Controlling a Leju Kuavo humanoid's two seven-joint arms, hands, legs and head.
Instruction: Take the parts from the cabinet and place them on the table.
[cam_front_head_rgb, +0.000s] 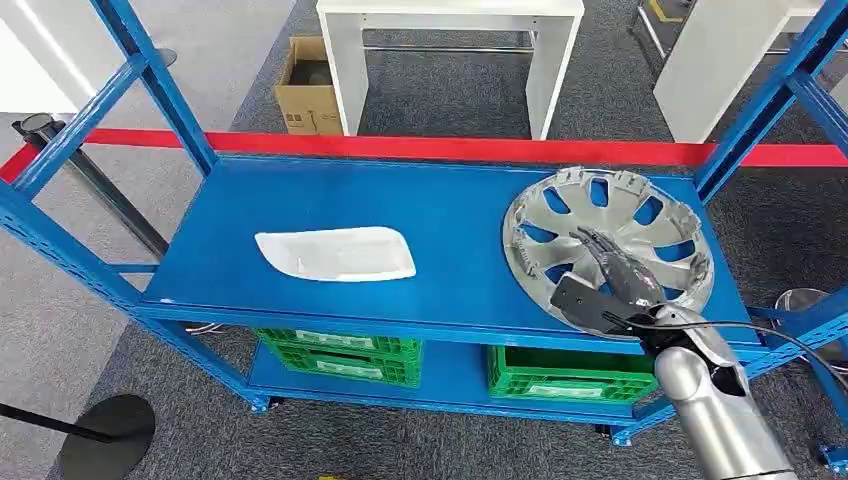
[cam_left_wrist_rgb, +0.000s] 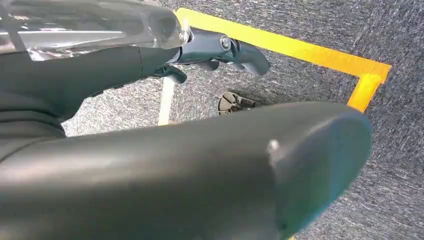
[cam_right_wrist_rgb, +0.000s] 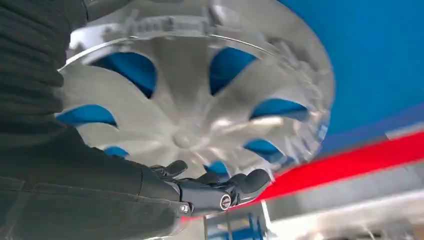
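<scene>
The hubcap (cam_front_head_rgb: 608, 245) lies flat on the blue shelf (cam_front_head_rgb: 330, 195), light and bendy plastic (slippery too), so the open right robot hand (cam_front_head_rgb: 620, 268) over it should hook a hole.

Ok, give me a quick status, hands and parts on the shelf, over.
Right robot hand over the silver hubcap, grip unclear. Left robot hand hanging by the floor, holding nothing. White part lying apart on the blue shelf. Nothing in the way.

no legible text anywhere, white labels on green plastic crates (cam_front_head_rgb: 340, 355) under the blue metal shelf (cam_front_head_rgb: 330, 200) too small/blurry to read, brown cardboard box (cam_front_head_rgb: 305, 85) print unreadable
</scene>
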